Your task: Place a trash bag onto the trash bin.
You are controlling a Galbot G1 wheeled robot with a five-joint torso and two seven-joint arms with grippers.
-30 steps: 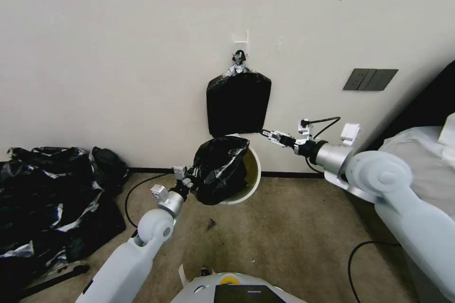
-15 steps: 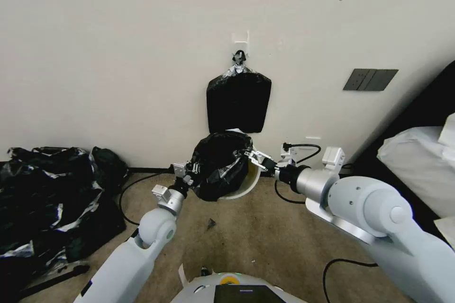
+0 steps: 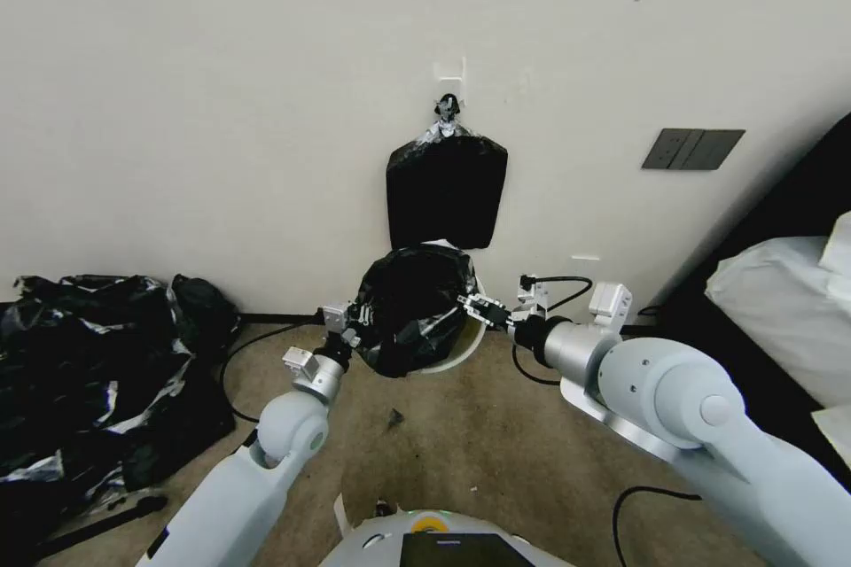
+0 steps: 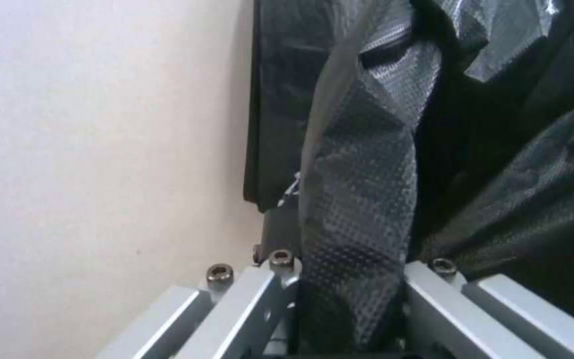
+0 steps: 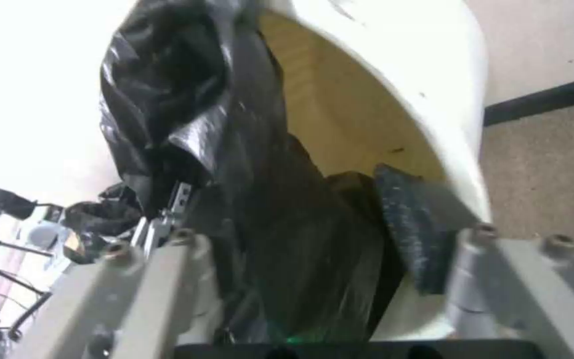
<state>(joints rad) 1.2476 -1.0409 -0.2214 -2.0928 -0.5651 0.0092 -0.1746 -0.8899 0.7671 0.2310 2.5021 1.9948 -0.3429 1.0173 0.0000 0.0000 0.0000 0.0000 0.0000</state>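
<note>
The left gripper (image 3: 362, 319) stays clamped on the bag (image 3: 409, 308) draped over the bin (image 3: 468, 345), while the right gripper (image 3: 472, 305), jaws apart, has swung in to the bag's loose edge, seemingly to spread it.

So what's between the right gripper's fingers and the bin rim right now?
Black film of the trash bag lies between the open right gripper fingers, beside the trash bin rim, in the right wrist view.
</note>
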